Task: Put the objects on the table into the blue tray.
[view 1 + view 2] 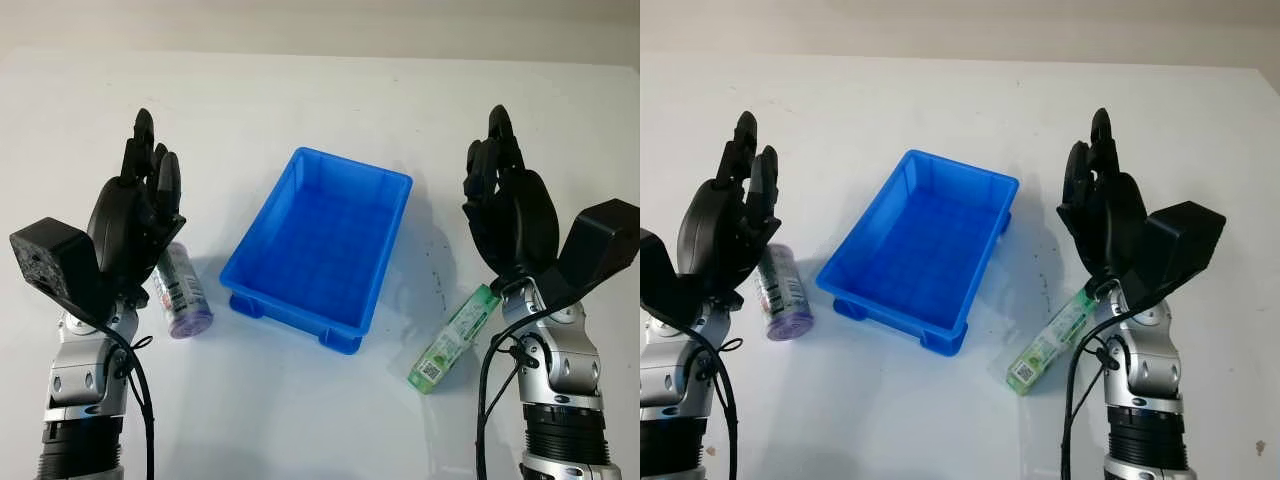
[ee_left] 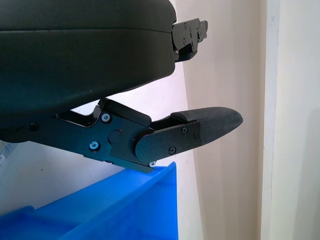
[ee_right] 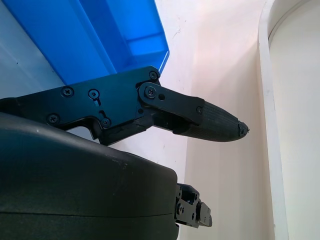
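Note:
The blue tray (image 1: 322,240) sits in the middle of the white table with nothing inside it. A purple-capped can (image 1: 181,291) lies on its side left of the tray, partly behind my left hand (image 1: 140,205), which is raised above it and open. A green and white box (image 1: 455,337) lies to the right of the tray, its far end hidden under my right hand (image 1: 505,205), also raised and open. The tray's corner (image 2: 125,207) shows past the left fingers (image 2: 200,127), and its wall (image 3: 90,40) past the right fingers (image 3: 210,122).
The white table (image 1: 320,100) stretches back to a pale wall. Both forearms rise from the front edge at the bottom corners.

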You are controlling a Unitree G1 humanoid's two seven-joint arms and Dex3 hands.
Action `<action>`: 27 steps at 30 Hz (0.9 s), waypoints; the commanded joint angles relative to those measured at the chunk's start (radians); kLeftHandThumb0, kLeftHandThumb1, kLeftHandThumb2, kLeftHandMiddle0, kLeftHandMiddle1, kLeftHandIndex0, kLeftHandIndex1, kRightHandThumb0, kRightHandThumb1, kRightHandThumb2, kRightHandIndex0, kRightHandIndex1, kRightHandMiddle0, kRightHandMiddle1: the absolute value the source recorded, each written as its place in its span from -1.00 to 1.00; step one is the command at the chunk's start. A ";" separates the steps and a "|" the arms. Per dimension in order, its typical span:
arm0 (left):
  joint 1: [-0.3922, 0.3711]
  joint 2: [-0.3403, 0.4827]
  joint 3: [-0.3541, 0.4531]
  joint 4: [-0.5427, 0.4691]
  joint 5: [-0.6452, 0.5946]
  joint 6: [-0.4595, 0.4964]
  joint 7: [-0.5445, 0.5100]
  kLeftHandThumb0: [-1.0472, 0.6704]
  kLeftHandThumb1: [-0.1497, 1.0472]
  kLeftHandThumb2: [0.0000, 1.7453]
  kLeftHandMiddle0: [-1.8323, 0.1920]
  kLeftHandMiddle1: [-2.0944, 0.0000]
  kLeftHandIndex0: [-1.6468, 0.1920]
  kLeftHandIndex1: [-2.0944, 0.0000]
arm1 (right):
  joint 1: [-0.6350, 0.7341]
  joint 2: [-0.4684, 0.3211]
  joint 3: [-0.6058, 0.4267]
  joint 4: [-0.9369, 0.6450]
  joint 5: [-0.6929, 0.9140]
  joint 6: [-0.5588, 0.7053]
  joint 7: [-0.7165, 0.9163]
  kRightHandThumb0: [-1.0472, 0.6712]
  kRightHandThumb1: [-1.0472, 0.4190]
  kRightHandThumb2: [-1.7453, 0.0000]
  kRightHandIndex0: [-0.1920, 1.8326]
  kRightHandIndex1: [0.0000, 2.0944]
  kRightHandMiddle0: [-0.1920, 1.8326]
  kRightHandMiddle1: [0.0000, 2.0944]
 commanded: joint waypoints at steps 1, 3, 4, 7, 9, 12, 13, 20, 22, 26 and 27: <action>0.009 -0.005 -0.002 -0.018 -0.002 0.000 0.003 -0.60 1.00 -0.26 1.00 1.00 1.00 1.00 | 0.008 -0.011 -0.006 -0.004 -0.001 0.004 0.004 -0.60 -1.00 0.22 -1.00 -1.00 -1.00 -1.00; 0.006 -0.007 -0.001 -0.016 -0.004 0.003 0.004 -0.61 1.00 -0.26 1.00 1.00 1.00 1.00 | 0.004 -0.012 -0.007 0.003 -0.001 0.003 0.007 -0.60 -1.00 0.22 -1.00 -1.00 -1.00 -1.00; 0.003 -0.008 0.000 -0.014 -0.004 0.004 0.004 -0.61 1.00 -0.27 1.00 1.00 1.00 1.00 | 0.001 -0.014 -0.006 0.007 -0.002 0.003 0.008 -0.60 -1.00 0.22 -1.00 -1.00 -1.00 -1.00; -0.018 -0.005 -0.004 0.004 0.002 -0.001 0.003 -0.60 1.00 -0.27 1.00 1.00 1.00 1.00 | -0.026 -0.022 -0.002 0.036 -0.011 0.005 0.012 -0.60 -1.00 0.22 -1.00 -1.00 -1.00 -1.00; -0.027 -0.001 -0.007 0.014 0.007 -0.009 0.000 -0.59 1.00 -0.26 1.00 1.00 1.00 1.00 | -0.041 -0.025 -0.002 0.048 -0.010 0.009 0.017 -0.60 -1.00 0.22 -1.00 -1.00 -1.00 -1.00; -0.036 0.002 -0.008 0.024 0.009 -0.015 -0.005 -0.59 1.00 -0.25 1.00 1.00 1.00 1.00 | -0.047 -0.036 -0.013 0.047 0.012 0.013 0.042 -0.59 -1.00 0.24 -1.00 -1.00 -1.00 -1.00; -0.034 0.002 -0.008 0.022 0.009 -0.019 -0.005 -0.60 1.00 -0.25 1.00 1.00 1.00 1.00 | -0.047 -0.041 -0.023 0.032 0.021 0.017 0.045 -0.58 -1.00 0.29 -1.00 -1.00 -1.00 -1.00; -0.020 -0.002 0.001 0.009 0.004 -0.025 0.006 -0.61 1.00 -0.27 1.00 1.00 1.00 1.00 | -0.036 -0.216 -0.041 -0.093 -0.002 0.029 0.171 -0.47 -0.96 0.87 -0.81 -0.90 -0.77 -0.87; -0.022 -0.001 0.003 0.013 0.001 -0.028 0.003 -0.61 1.00 -0.27 1.00 1.00 1.00 1.00 | -0.028 -0.275 -0.044 -0.132 -0.010 0.044 0.211 -0.43 -0.91 0.92 -0.71 -0.85 -0.68 -0.82; -0.027 0.007 0.003 0.016 -0.001 -0.025 -0.006 -0.60 1.00 -0.27 1.00 1.00 1.00 1.00 | 0.003 -0.411 -0.075 -0.258 0.006 0.143 0.300 -0.29 -0.76 0.97 -0.52 -0.77 -0.56 -0.74; -0.030 0.009 0.003 0.018 0.000 -0.024 -0.008 -0.60 1.00 -0.27 1.00 1.00 1.00 1.00 | 0.012 -0.454 -0.079 -0.296 0.005 0.177 0.327 -0.28 -0.75 0.97 -0.51 -0.76 -0.56 -0.73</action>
